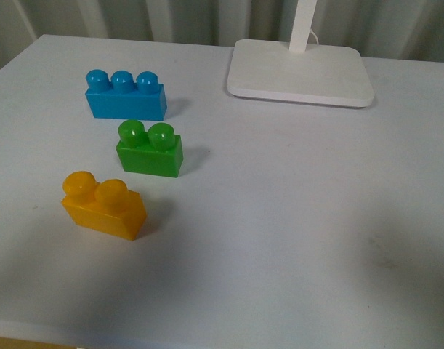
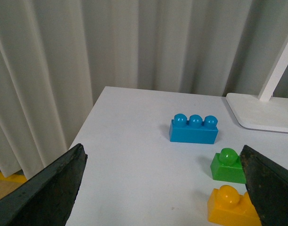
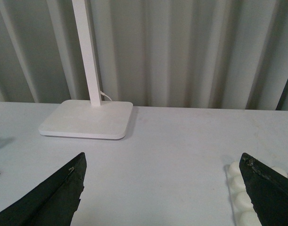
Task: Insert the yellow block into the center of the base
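Observation:
The yellow block lies on the white table at the front left, studs up, slightly turned. It also shows in the left wrist view, partly behind one finger. My left gripper is open and empty, above the table beside the bricks. My right gripper is open and empty over bare table. The base, a white studded plate, shows only as an edge of round studs in the right wrist view, partly behind a finger. It is out of the front view. Neither arm shows in the front view.
A green two-stud brick stands behind the yellow block, and a blue three-stud brick behind that. A smooth white lamp foot with a post stands at the back right. Grey curtains hang behind the table.

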Controlling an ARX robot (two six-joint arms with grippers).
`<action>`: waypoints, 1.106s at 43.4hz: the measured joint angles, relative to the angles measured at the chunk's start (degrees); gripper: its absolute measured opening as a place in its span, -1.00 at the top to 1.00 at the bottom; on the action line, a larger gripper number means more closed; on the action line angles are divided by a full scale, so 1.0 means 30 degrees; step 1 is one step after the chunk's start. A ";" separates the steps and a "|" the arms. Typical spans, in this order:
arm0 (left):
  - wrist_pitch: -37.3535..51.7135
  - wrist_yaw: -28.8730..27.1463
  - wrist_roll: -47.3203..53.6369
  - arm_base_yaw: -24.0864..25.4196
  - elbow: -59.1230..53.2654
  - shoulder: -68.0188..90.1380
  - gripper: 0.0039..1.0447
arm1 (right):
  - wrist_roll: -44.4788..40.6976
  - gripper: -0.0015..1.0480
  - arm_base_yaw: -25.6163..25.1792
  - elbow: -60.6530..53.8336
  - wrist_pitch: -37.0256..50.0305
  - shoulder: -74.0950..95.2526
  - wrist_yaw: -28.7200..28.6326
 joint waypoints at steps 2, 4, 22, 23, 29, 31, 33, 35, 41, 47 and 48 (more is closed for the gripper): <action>0.0000 0.0000 0.0000 0.0000 0.0000 0.0000 -0.88 | -0.0007 -0.82 0.0000 0.0000 0.0000 0.0000 0.0000; 0.0000 0.0000 0.0000 0.0000 0.0000 0.0000 -0.88 | -0.0007 -0.82 0.0000 0.0000 0.0000 0.0000 0.0000; 0.0000 0.0000 0.0000 0.0000 0.0000 0.0000 -0.88 | -0.0007 -0.82 0.0000 -0.0007 0.0000 0.0000 0.0000; 0.0000 0.0000 0.0000 0.0000 0.0000 0.0000 -0.88 | -0.0007 -0.82 0.0000 0.0000 0.0000 0.0000 0.0000; 0.0000 0.0000 0.0000 0.0000 0.0000 0.0000 -0.88 | -0.0007 -0.82 0.0000 0.0000 0.0000 0.0000 0.0000; 0.0000 0.0000 0.0000 0.0000 0.0000 0.0000 -0.88 | 0.0000 -0.82 0.0000 0.0000 0.0000 0.0000 0.0000; 0.0000 0.0000 0.0000 0.0000 0.0000 0.0000 -0.88 | -0.0007 -0.82 0.0000 -0.0007 0.0000 0.0000 0.0000; 0.0000 0.0000 0.0000 0.0000 0.0000 0.0000 -0.88 | 0.0000 -0.82 0.0000 0.0000 0.0000 0.0000 0.0000; 0.0000 0.0000 0.0000 0.0000 0.0000 0.0000 -0.88 | -0.0007 -0.82 0.0000 0.0000 0.0000 0.0000 0.0000; 0.0000 0.0000 0.0000 0.0000 0.0000 0.0000 -0.88 | -0.0007 -0.82 0.0000 0.0000 0.0000 0.0000 0.0000; 0.0000 0.0000 0.0000 0.0000 0.0000 0.0000 -0.88 | -0.0007 -0.82 0.0000 0.0000 0.0000 0.0000 0.0000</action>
